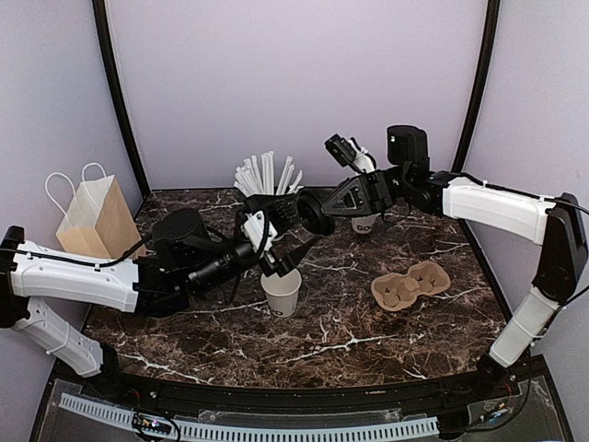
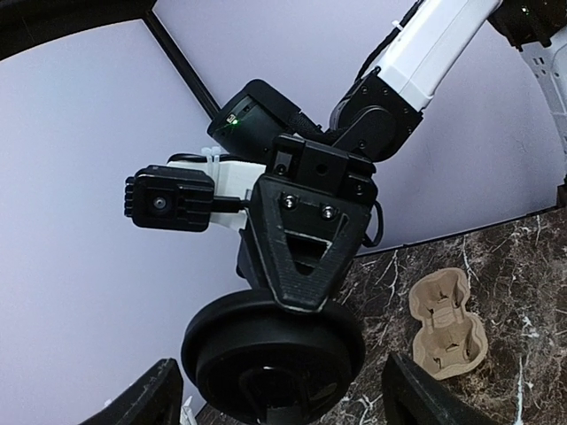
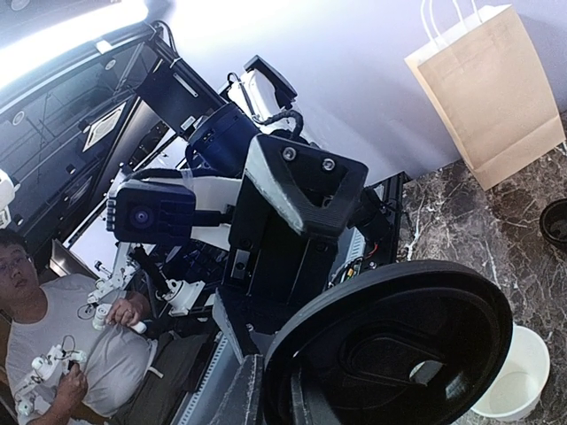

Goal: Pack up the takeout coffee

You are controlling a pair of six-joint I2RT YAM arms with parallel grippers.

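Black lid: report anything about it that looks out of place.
The black lid sits on no cup: the right gripper holds it tilted in mid-air, while the white cup by the open left gripper stands uncovered. No spill or damage is visible.

1. A brown paper bag [image 1: 97,221] with white handles is standing upright at the left rear of the dark marble table [image 1: 368,341].
2. A pulp cup carrier [image 1: 410,284] is lying flat on the right.
3. White straws [image 1: 267,173] are sticking up at the back.
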